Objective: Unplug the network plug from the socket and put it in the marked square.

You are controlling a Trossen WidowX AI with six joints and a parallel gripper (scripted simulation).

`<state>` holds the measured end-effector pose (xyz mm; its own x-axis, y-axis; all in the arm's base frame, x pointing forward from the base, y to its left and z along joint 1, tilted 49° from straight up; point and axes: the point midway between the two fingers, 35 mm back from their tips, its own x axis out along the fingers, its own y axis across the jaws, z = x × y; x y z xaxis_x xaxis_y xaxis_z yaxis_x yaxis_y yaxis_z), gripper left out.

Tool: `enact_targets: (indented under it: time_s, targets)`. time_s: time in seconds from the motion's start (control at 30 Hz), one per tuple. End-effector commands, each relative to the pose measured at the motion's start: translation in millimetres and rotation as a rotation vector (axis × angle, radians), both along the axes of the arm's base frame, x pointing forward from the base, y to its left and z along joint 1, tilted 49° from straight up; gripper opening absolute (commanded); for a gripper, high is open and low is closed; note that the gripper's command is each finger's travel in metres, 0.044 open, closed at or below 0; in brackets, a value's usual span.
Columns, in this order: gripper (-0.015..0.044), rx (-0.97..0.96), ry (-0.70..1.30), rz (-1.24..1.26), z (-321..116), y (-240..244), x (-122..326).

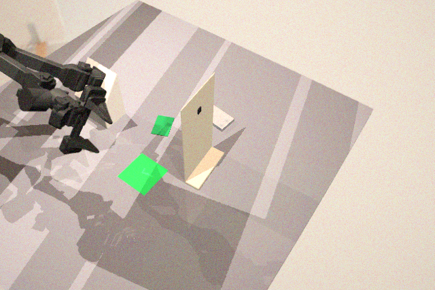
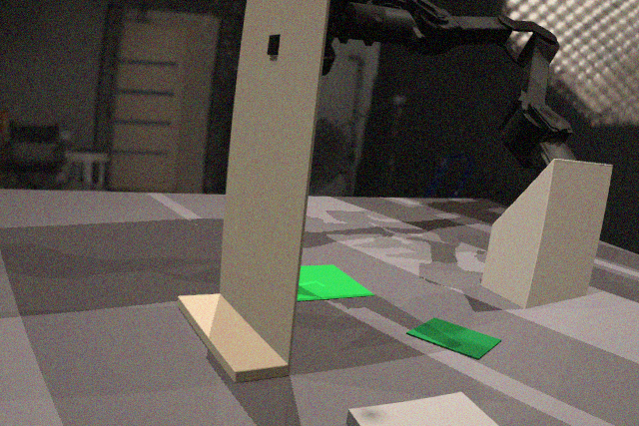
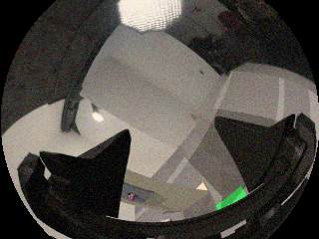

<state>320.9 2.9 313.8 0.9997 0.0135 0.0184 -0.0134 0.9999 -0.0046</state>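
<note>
A tall beige upright panel [image 1: 197, 139] [image 2: 268, 164] stands on a flat foot mid-table. A small dark plug [image 1: 198, 109] sits in its socket high on the panel. From the far side the socket [image 2: 273, 45] shows as a dark rectangle. My gripper [image 1: 103, 136] [image 3: 173, 127] is open and empty. It hangs above the table well left of the panel, pointing toward it. In the exterior view the panel hides its fingers. A bright green square [image 1: 142, 173] [image 2: 329, 281] [image 3: 231, 198] lies on the table in front of the panel.
A smaller, darker green patch [image 1: 162, 125] [image 2: 453, 337] lies between my gripper and the panel. A beige wedge block [image 1: 114, 95] [image 2: 546, 235] stands just behind my gripper. A flat white slab [image 1: 221, 118] [image 2: 422, 411] lies behind the panel.
</note>
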Motion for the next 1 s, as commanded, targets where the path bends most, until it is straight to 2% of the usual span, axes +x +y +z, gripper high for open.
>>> enact_targets:
  time_s: [0.0,0.27,0.3,0.63,0.97]
  targets:
    - [0.0374,0.004,0.001,0.001,-1.1,0.5,0.4]
    - [0.0164,0.157,0.064,0.063,-52.2,24.3,11.4]
    - [0.0156,0.177,0.073,0.070,-59.2,27.6,12.0]
    - [0.0156,0.380,0.174,0.139,-126.6,60.3,5.3]
    - [0.0156,0.568,0.287,0.185,-186.8,85.4,-20.3]
